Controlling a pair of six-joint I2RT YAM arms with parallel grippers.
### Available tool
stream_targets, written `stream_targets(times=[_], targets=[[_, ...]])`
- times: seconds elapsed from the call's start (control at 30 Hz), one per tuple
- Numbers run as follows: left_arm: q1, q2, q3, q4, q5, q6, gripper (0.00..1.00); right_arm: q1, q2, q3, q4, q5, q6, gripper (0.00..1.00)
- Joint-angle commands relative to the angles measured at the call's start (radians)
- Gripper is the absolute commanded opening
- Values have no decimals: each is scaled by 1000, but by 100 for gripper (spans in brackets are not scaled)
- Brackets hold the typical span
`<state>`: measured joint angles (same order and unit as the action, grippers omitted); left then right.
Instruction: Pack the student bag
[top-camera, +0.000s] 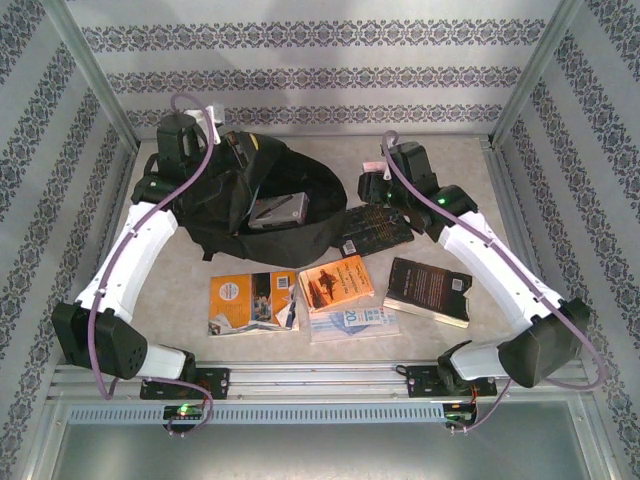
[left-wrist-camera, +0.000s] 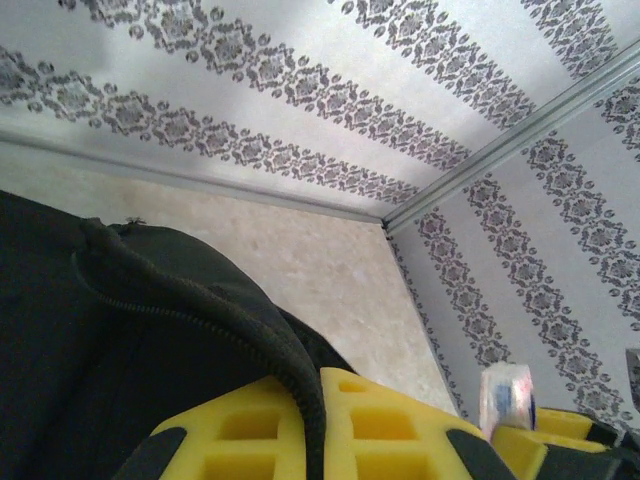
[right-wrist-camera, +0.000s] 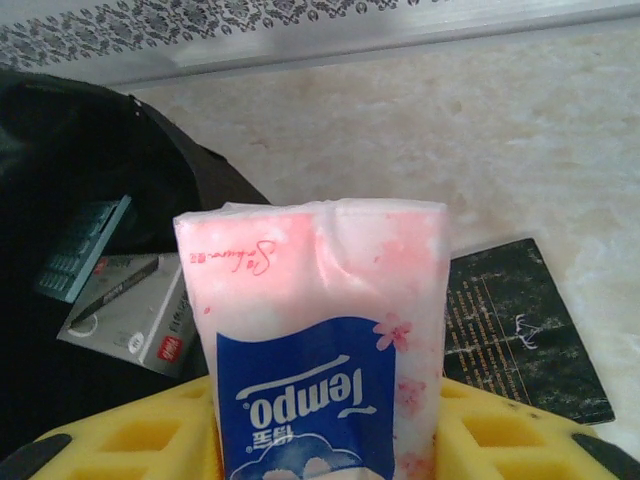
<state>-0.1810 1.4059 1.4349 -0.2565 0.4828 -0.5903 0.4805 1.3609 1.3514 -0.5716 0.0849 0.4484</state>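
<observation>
The student bag (top-camera: 215, 215) lies open at the back left, a black soft backpack. My left gripper (top-camera: 228, 143) is shut on its zipped rim (left-wrist-camera: 200, 315) at the far edge, and the yellow fingers (left-wrist-camera: 400, 430) pinch the fabric between them. My right gripper (top-camera: 372, 190) hovers just right of the bag's mouth, shut on a pink-and-white tissue pack (right-wrist-camera: 320, 330) with a blue label. Inside the bag lie a grey box (right-wrist-camera: 135, 315) and a teal calculator (right-wrist-camera: 85, 250).
A dark patterned book (top-camera: 375, 230) lies beside the bag's mouth, below the right gripper. Nearer the front lie an orange book (top-camera: 335, 283), a black book (top-camera: 428, 290), an orange-and-white booklet (top-camera: 250, 302) and a blue-and-white packet (top-camera: 355, 322). Patterned walls enclose the table.
</observation>
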Motion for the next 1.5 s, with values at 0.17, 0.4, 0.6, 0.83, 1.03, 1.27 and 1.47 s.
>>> stream_targets(times=[0.17,0.4,0.6,0.83,1.03,1.27,1.47], targets=[[13,-20,112,44,29,81,0,20,-76,-18,20,-29,-21,45],[13,-107,-112,204,162,-87,0,107,-132,-38,27,-21,-61,45],[9,-186,-309,338,243,-248,0,189,-127,-99,47,-167,-60,46],[10,-249,-401,393,234,-250,0,258,32,-117,76,-345,-10,46],[10,-245,-367,401,223,-252,0,266,226,-31,122,-414,18,46],[10,-229,-331,411,211,-251,0,282,464,125,194,-404,83,48],[10,-199,-317,444,208,-270,0,301,632,271,253,-393,151,52]])
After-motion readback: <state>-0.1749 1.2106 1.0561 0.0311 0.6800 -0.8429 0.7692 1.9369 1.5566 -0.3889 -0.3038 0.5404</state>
